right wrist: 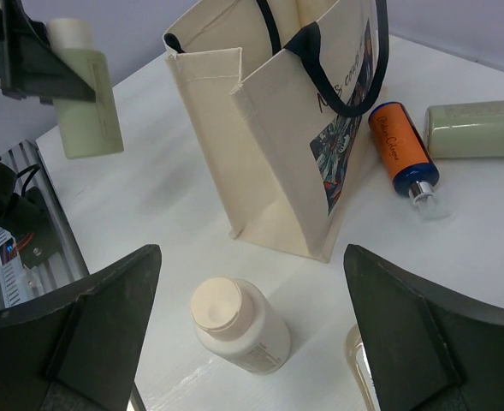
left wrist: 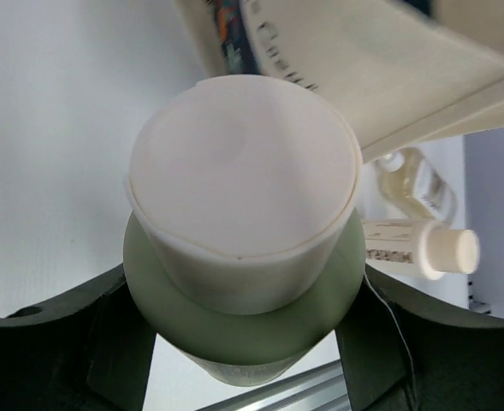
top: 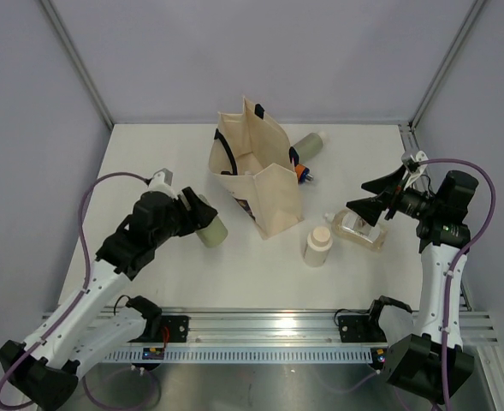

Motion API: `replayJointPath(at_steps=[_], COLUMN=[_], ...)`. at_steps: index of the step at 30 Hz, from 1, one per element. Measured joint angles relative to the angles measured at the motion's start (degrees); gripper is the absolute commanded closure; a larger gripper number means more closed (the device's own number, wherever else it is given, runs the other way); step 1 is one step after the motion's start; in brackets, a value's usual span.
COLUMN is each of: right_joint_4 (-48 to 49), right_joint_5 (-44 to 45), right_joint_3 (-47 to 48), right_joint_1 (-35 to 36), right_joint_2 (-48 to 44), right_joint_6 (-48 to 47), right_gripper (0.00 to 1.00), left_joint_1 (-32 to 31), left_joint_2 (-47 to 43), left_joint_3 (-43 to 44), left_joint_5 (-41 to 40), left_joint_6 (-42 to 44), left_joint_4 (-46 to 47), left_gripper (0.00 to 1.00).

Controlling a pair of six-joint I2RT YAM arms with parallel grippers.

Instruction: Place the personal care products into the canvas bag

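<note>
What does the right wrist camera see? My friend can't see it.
An upright beige canvas bag with black strap handles stands open on the white table, beyond the right gripper, its black fingers wide open. A short beige bottle stands near it; an orange bottle and a sage-green bottle lie beside it. The left gripper holds another sage-green bottle.

The left arm [top: 106, 278] stretched from its base toward one o'clock, the left gripper [top: 198, 216] clamped on a sage-green bottle [top: 213, 229]. The right gripper [top: 376, 199] faced nine o'clock, jaws spread wide.
</note>
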Motion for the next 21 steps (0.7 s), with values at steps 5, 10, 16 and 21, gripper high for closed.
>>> replayJointPath(at_steps=[5, 10, 16, 21], right_joint_4=[-0.04, -0.13, -1.25, -2.38], right_joint_5=[0.00, 0.02, 0.09, 0.11], right_joint_3=[0.00, 0.00, 0.00, 0.00], right_joint_1=[-0.33, -0.81, -1.09, -1.62], right_joint_2=[0.59, 1.05, 1.77, 1.86], right_joint_6=[-0.11, -0.52, -1.38, -2.03], right_gripper=[0.04, 0.04, 0.04, 0.04], left_joint_1=[0.00, 0.07, 1.22, 2.89], left_joint_2=[7.82, 16.65, 29.97, 45.07], left_joint_3=[15.39, 29.79, 42.71, 50.05], left_joint_5=[2.84, 4.83, 6.27, 8.50], left_joint_6=[0.98, 1.05, 1.46, 1.57], left_joint_4=[0.87, 2.03, 4.07, 5.42], left_gripper=[1.00, 1.00, 1.00, 1.00])
